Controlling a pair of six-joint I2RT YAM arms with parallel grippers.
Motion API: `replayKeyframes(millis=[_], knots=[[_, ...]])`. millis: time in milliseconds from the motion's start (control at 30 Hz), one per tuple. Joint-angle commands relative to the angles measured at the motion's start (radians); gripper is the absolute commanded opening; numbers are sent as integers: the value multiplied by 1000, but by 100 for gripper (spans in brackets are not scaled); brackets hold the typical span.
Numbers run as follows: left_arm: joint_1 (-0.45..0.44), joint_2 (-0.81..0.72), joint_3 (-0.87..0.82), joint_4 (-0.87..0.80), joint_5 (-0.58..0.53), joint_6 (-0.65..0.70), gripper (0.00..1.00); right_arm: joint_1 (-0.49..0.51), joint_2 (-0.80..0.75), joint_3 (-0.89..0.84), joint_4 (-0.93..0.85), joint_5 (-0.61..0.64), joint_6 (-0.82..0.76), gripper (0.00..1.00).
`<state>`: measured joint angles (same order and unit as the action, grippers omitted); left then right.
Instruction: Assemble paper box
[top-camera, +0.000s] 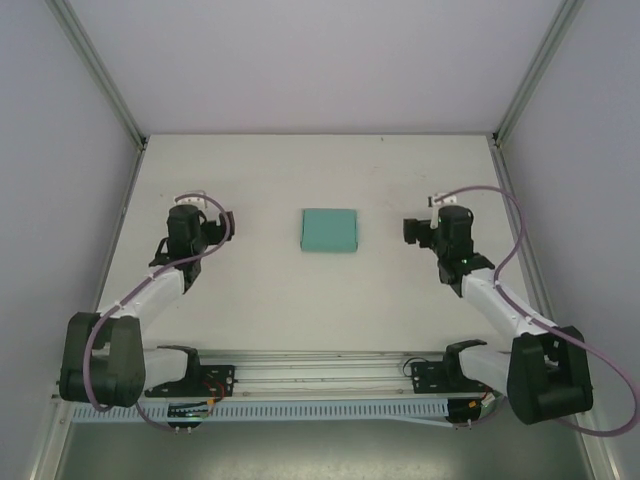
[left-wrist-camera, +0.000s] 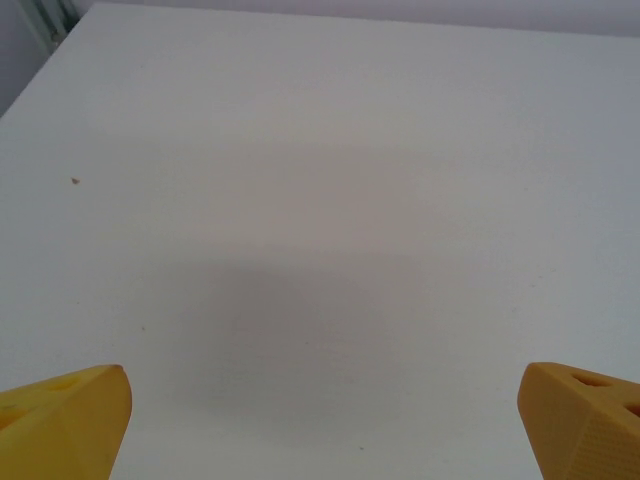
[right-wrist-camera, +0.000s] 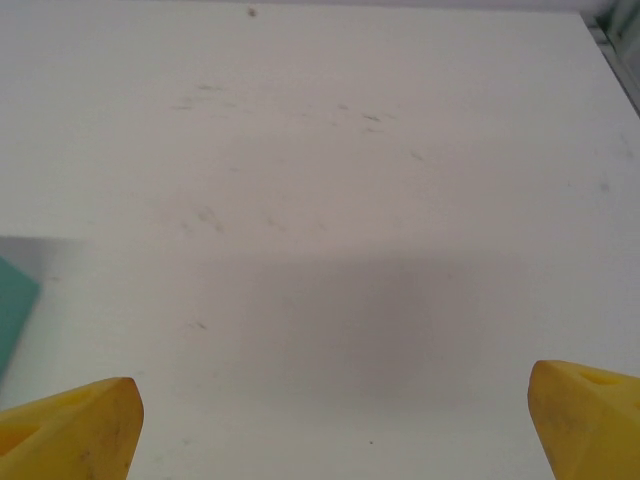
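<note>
The teal-green paper box (top-camera: 329, 231) lies as a small shallow rectangle on the white table, midway between the two arms. My left gripper (top-camera: 192, 222) hangs over bare table to the box's left. In the left wrist view the left gripper (left-wrist-camera: 325, 425) is open, its yellow fingertips (left-wrist-camera: 62, 420) far apart with nothing between them. My right gripper (top-camera: 440, 228) stands to the box's right. In the right wrist view the right gripper (right-wrist-camera: 335, 425) is open and empty, and a corner of the paper box (right-wrist-camera: 15, 305) shows at the left edge.
Grey walls and metal frame posts (top-camera: 95, 70) enclose the table on three sides. The arm bases sit on a rail (top-camera: 320, 375) at the near edge. Faint scuff marks (right-wrist-camera: 210, 215) dot the table surface.
</note>
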<state>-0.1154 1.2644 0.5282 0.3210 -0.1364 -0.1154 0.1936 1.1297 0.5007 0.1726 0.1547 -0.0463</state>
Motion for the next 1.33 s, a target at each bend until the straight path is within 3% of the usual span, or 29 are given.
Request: replayKeyframes(millis=[0, 167, 200, 300, 333, 367, 400, 433, 500, 567, 1300], knots=[[8, 44, -73, 321, 24, 143, 99, -52, 50, -97, 349, -25, 32, 99], [23, 157, -135, 518, -5, 191, 99, -96, 234, -151, 605, -3, 8, 99], [35, 153, -141, 516, 42, 205, 99, -94, 253, -151, 623, -19, -31, 99], [123, 279, -299, 937, 156, 142, 99, -167, 333, -149, 698, -95, 30, 99], [160, 276, -279, 903, 177, 102, 99, -217, 376, -147, 720, -171, 61, 99], [171, 230, -242, 745, 217, 98, 99, -261, 455, -138, 819, -239, 104, 99], [169, 257, -221, 749, 235, 112, 99, -269, 422, -144, 780, -252, 96, 99], [170, 274, -234, 814, 263, 123, 99, -270, 409, -126, 710, -244, 94, 99], [170, 251, -215, 727, 264, 124, 99, -241, 424, -121, 736, -174, 86, 99], [170, 253, -221, 745, 268, 125, 99, -235, 424, -119, 726, -149, 89, 99], [169, 253, -221, 745, 268, 127, 99, -232, 421, -115, 716, -137, 89, 99]])
